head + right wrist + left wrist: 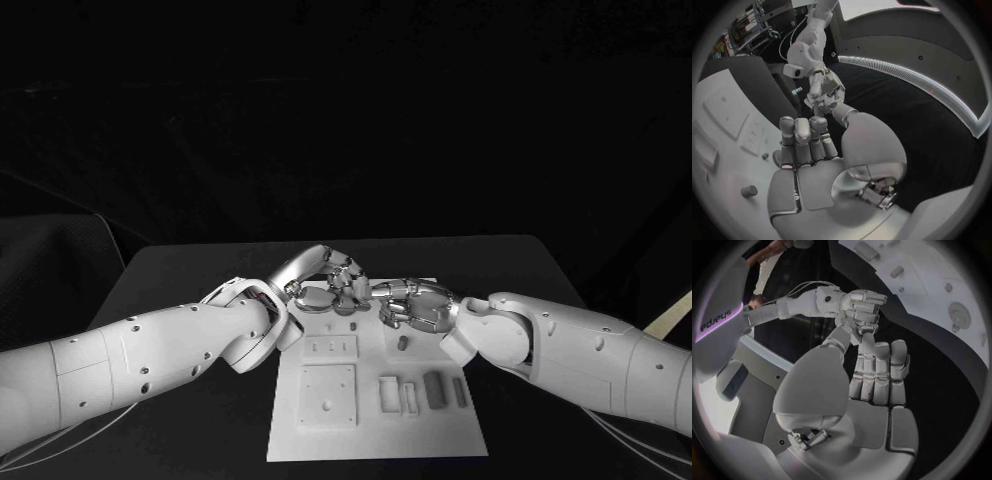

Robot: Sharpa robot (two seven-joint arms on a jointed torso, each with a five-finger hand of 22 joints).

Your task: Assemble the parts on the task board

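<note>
Over the far end of the white task board (375,440) my two hands meet. The left hand (326,279) has its fingers curled and its thumb stretched toward the right hand (414,304), whose fingers are also curled in. In the left wrist view the right hand (858,306) touches the tip of the left hand (876,377). From the right wrist, the left hand (823,92) touches the thumb of the right hand (811,150). Whether a part sits between the fingertips is hidden. Several grey parts (436,390) lie in the board's near half.
A square plate and an oblong one sit on the board's left side, and small pegs (405,343) stand near its far end. In the right wrist view the board (723,125) carries a round knob (749,190). Black table (188,270) surrounds the board.
</note>
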